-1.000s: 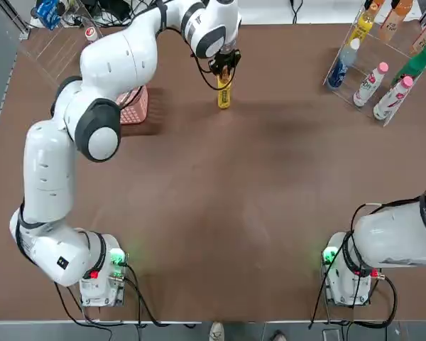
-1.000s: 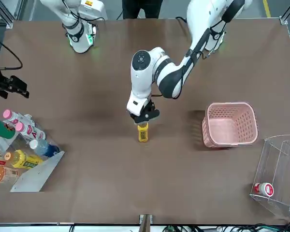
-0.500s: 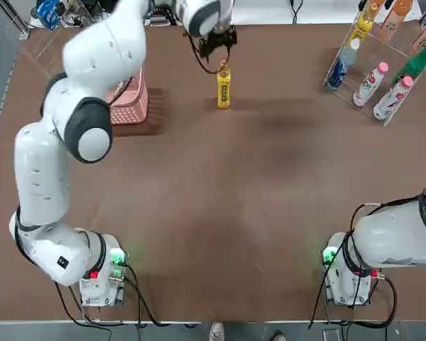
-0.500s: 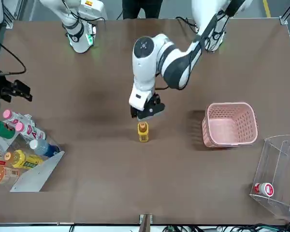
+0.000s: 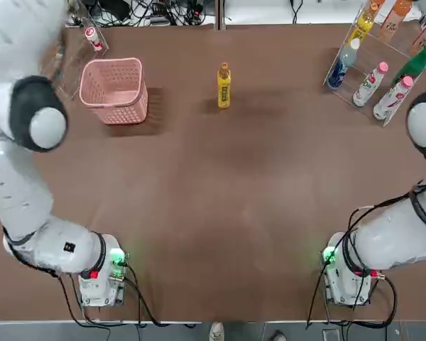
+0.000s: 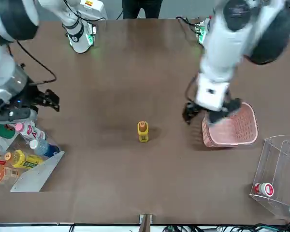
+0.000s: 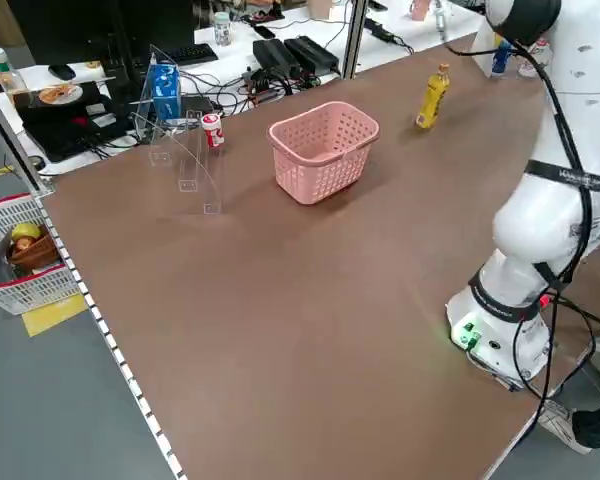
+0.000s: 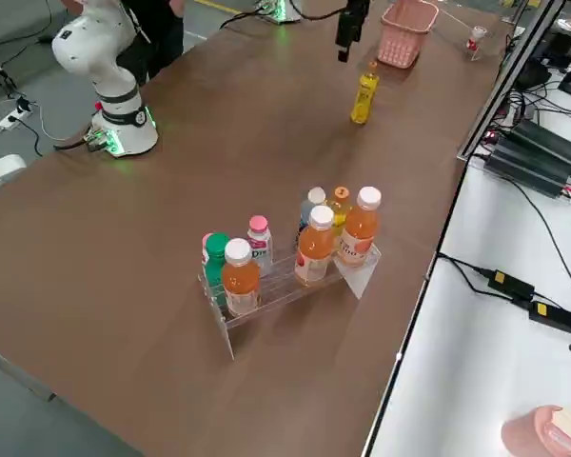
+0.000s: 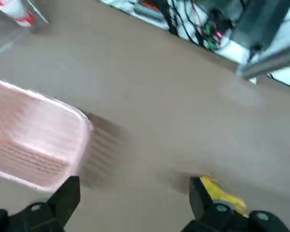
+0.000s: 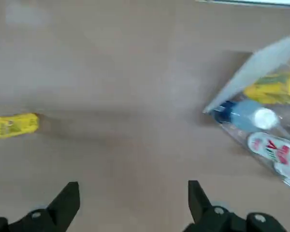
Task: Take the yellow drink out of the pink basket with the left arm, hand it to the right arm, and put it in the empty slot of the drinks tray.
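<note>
The yellow drink (image 5: 224,85) stands upright on the brown table, right of the pink basket (image 5: 115,90), with nothing holding it. In the front view my left gripper (image 6: 210,111) hangs open above the basket's near wall (image 6: 229,125), well away from the yellow drink (image 6: 142,131). The left wrist view shows the left gripper (image 9: 135,203) spread wide, the basket (image 9: 34,150) to one side and the drink (image 9: 222,193) by one finger. My right gripper (image 6: 48,99) hovers beside the drinks tray (image 6: 36,176). It is open (image 10: 130,200), with the drink (image 10: 12,126) lying far off.
The drinks tray (image 5: 383,67) at the far right holds several upright bottles (image 8: 309,243). A clear acrylic stand (image 5: 92,35) with a small red-and-white bottle (image 6: 265,188) stands behind the basket. A person (image 6: 140,7) stands behind the robot.
The left gripper let go of the yellow drink, rose and swung away toward the basket. The drink stays upright where it was set. The right gripper has come inward from the tray side.
</note>
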### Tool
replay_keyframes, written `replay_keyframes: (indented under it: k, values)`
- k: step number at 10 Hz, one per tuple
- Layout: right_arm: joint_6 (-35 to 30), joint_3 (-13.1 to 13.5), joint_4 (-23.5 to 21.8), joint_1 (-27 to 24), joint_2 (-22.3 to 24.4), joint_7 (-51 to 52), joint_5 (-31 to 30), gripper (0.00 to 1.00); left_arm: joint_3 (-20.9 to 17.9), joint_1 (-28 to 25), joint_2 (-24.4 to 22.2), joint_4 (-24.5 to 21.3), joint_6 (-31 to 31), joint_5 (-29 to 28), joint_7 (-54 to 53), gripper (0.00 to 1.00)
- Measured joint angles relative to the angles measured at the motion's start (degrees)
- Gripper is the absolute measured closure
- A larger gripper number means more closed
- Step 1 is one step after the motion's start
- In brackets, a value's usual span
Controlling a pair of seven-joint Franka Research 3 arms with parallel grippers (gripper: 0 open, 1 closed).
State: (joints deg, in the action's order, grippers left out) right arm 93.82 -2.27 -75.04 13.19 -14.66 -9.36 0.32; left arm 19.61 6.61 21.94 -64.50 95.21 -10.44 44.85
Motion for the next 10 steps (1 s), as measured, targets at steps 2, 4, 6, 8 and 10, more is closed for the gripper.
replay_keyframes:
  k: [2,4,6,8,10]
  values:
    - [4.91,-0.09,1.65,6.41,-3.87,-4.19,-0.02,0.01,-1.51,-6.60,-1.07,-0.12,-1.29,1.70,-8.90,0.00]
    - [9.33,-0.06,4.49,11.26,-9.90,-9.00,-0.02,0.02,-5.83,-8.43,-1.73,-0.11,-3.81,4.67,-14.63,0.00]
    - [14.39,-0.06,6.23,15.77,-15.72,-18.57,-0.01,0.02,-7.95,-11.31,-3.08,-0.11,-6.54,6.71,-24.04,0.00]
    - [16.74,0.13,8.12,21.09,-20.77,-28.28,-0.23,0.01,-8.54,-12.50,-4.80,-0.10,-10.05,7.50,-26.93,0.00]
    - [20.52,0.48,9.09,23.66,-24.09,-33.28,-0.45,0.01,-9.57,-13.39,-6.80,-0.12,-13.70,10.95,-28.75,0.00]
